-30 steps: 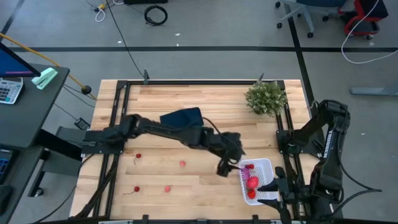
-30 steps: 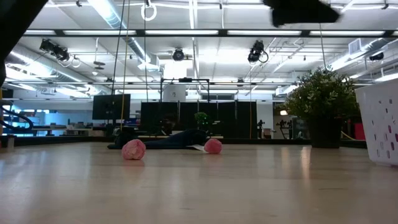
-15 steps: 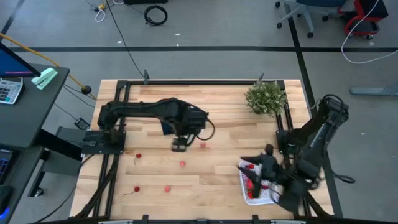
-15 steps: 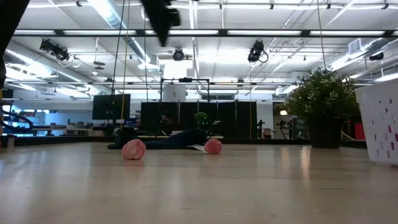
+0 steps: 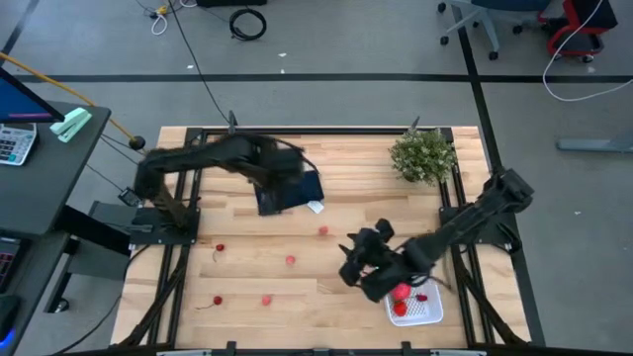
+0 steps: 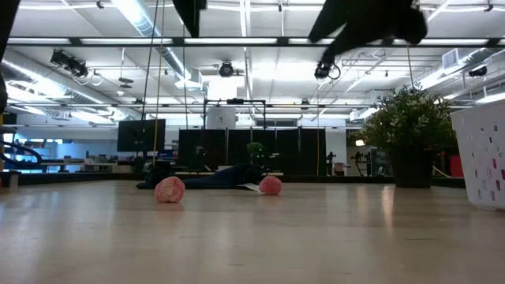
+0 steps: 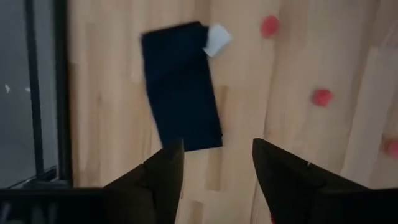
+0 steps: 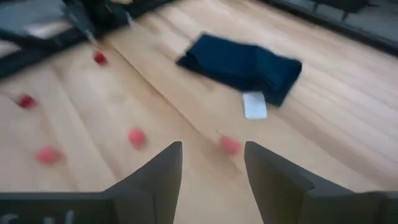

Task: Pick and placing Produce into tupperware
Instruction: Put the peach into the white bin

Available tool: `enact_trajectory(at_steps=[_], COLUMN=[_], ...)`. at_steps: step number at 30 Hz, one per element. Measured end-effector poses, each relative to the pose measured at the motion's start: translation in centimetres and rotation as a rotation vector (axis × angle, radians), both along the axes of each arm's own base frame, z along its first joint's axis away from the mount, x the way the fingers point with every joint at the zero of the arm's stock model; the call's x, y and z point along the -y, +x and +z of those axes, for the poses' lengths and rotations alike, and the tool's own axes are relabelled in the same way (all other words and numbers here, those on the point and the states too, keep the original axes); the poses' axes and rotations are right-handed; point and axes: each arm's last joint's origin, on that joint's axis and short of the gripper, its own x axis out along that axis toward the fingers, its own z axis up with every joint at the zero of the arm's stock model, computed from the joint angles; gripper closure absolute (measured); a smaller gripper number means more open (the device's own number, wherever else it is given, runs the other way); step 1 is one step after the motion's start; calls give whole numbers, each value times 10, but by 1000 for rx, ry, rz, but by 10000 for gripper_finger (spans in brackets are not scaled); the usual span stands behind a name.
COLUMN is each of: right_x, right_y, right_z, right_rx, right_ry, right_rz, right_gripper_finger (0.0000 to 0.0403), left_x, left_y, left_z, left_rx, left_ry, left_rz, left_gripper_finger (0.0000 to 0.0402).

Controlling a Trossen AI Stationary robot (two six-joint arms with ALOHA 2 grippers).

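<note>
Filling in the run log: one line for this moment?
left gripper: open, empty, over cloth | right gripper: open, empty, left of tupperware | produce: some in tupperware, rest on table

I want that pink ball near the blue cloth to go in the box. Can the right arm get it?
Probably yes. The right gripper is open, empty, and above bare wood. The pink ball lies alone a short way off, apart from the navy cloth. Nothing stands between them, and the left gripper is back over the cloth.
</note>
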Motion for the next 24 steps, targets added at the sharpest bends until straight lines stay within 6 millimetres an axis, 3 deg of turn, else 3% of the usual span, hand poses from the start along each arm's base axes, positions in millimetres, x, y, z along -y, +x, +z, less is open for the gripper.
enact_trajectory(at_steps=[7,12,17,24], right_x=[12,36,61,86], right_y=[40,69,82,85], right_z=[-51,-77,-82,-77], right_rx=[-144,-184,-236,-265], right_ry=[73,113,121,120], right_rz=[53,112,202,195], right_gripper_finger=[223,227,224,214], left_x=[-6,-7,-9,-8], left_y=[-66,-102,-128,-140], left_z=[54,76,88,93], left_rx=[211,319,386,415], left_ry=[5,17,34,37], left_rz=[60,65,69,74], left_gripper_finger=[214,209,209,216])
